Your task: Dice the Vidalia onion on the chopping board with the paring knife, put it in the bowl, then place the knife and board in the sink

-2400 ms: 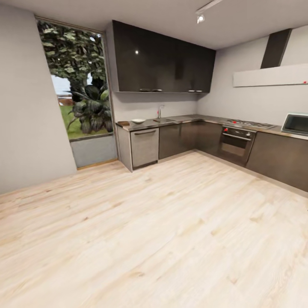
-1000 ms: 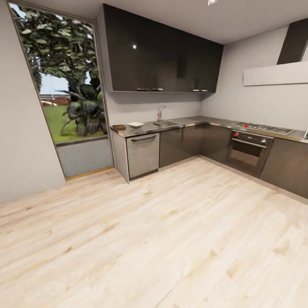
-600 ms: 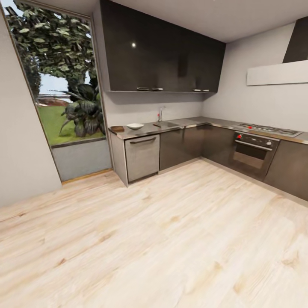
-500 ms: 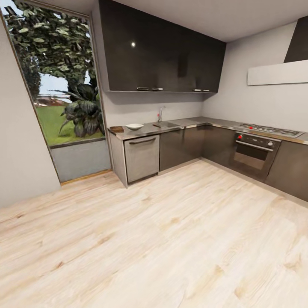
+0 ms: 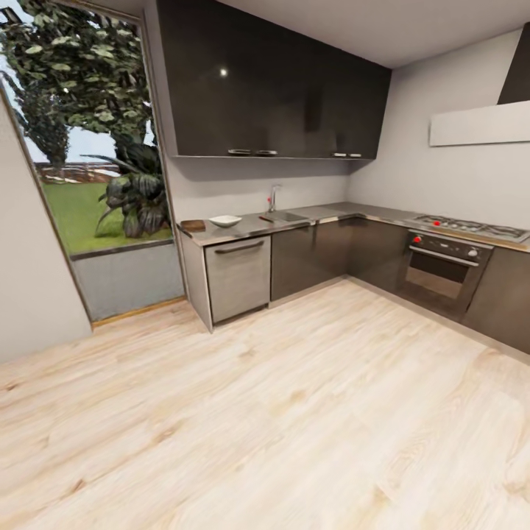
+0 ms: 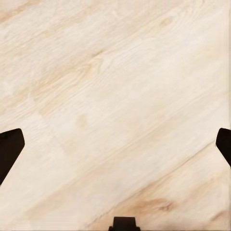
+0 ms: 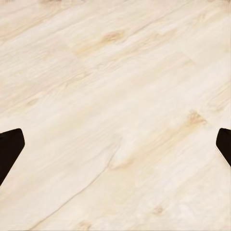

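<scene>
Left gripper [image 6: 115, 144] spread wide, dark fingertips [image 6: 9, 149] just poking in at the frame edges, nothing between them but pale wood-grain floor [image 6: 115, 96]. Right gripper [image 7: 115, 149] the same: splayed, empty, hanging over the planks. Across the room, the grey countertop [image 5: 250, 227] runs along the wall, and the steel sink [image 5: 283, 216] is our landmark, chrome tap [image 5: 272, 197] behind it. Its basin is too shallow-angled to see inside. Left of the sink sits the white bowl [image 5: 224, 220]; further left, at the counter's end, the dark brown chopping board [image 5: 193, 225], tiny and blurred. Any knife there is too small to make out. Right of the sink, the oven [image 5: 442, 269] with red knobs.
</scene>
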{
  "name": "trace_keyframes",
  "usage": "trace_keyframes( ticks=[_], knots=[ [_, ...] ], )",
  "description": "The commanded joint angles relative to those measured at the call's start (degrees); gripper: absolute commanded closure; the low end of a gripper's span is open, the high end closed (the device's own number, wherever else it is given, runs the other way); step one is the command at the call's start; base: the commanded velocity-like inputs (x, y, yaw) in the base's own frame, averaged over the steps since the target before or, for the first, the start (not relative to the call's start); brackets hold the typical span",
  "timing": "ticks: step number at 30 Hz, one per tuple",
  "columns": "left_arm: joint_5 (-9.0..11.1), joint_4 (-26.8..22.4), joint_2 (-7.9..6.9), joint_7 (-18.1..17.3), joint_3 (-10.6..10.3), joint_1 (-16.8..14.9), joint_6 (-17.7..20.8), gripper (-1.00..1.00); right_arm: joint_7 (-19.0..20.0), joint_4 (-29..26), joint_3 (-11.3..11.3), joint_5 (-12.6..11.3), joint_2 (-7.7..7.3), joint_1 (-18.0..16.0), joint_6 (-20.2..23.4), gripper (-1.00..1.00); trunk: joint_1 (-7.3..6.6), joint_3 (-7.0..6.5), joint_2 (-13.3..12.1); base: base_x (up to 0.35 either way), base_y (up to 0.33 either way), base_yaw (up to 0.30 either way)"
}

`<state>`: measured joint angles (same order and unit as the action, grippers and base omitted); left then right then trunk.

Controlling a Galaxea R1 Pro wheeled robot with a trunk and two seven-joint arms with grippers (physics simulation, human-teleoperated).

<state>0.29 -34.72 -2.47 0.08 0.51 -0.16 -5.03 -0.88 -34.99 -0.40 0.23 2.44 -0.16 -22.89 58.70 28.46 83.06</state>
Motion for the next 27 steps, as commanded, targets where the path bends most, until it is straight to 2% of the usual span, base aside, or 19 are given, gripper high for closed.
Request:
trace_keyframes(
  ticks=[1,27],
  knots=[
    [0.0,0.0,0.00,0.0,0.0,0.0,-0.2,-1.00,-0.1,0.0,0.0,0.0,0.02,0.0,-0.1,-1.00,0.03,0.05,0.0,0.316,-0.124,0.000],
    [0.0,0.0,0.00,0.0,0.0,0.0,-0.2,-1.00,-0.3,0.0,0.0,0.0,0.02,0.0,-0.1,-1.00,0.03,0.05,0.0,0.315,-0.126,0.003]
  ],
)
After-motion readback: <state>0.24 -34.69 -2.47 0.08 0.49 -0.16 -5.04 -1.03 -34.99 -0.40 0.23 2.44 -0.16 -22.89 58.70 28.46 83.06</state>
